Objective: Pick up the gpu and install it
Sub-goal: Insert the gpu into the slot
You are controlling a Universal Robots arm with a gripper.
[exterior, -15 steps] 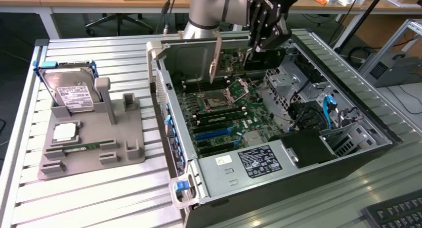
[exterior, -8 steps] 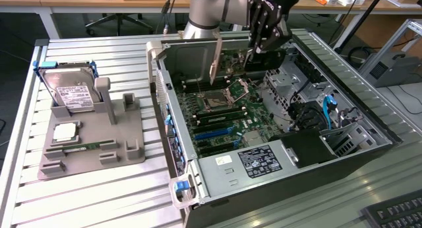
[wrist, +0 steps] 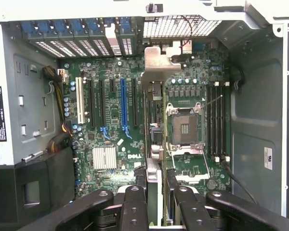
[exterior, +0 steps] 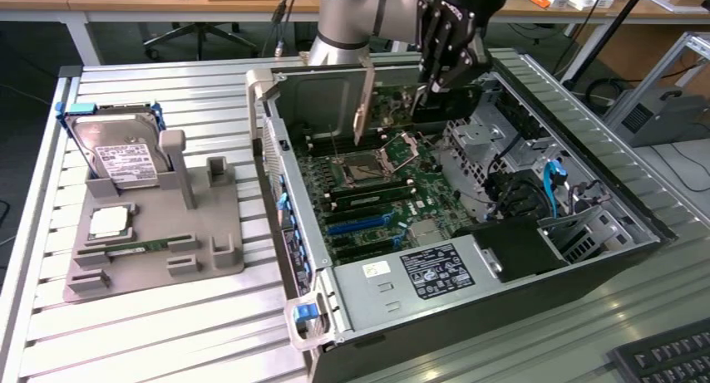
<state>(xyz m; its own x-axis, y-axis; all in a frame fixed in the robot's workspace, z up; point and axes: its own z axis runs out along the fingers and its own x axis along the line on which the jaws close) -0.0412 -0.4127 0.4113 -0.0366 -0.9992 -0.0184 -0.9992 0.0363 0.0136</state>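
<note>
- The black multi-fingered end effector [exterior: 441, 82] is clenched on the gpu [wrist: 153, 144], a thin dark expansion card with a silver metal bracket at one short end; the fingers [wrist: 135, 204] press on both of its faces
- The card stands on edge inside the open black tower computer case [exterior: 621, 233], which lies on its side on the ribbed aluminium desk [exterior: 166, 333]; the card hangs over the case's end nearest the desk's far edge
- Seen from the wrist, it runs along the green motherboard [wrist: 111, 130], between the row of black expansion slots [wrist: 135, 103] and the empty silver processor socket [wrist: 184, 127], with the bracket at the case's slotted rear wall
- I judge the pick-up done and the install in hand; whether the card's lower edge touches a slot I cannot tell
- Seating it would call for the card kept upright, its edge lined along one slot, the bracket meeting its rear opening, then a straight, even press
</note>
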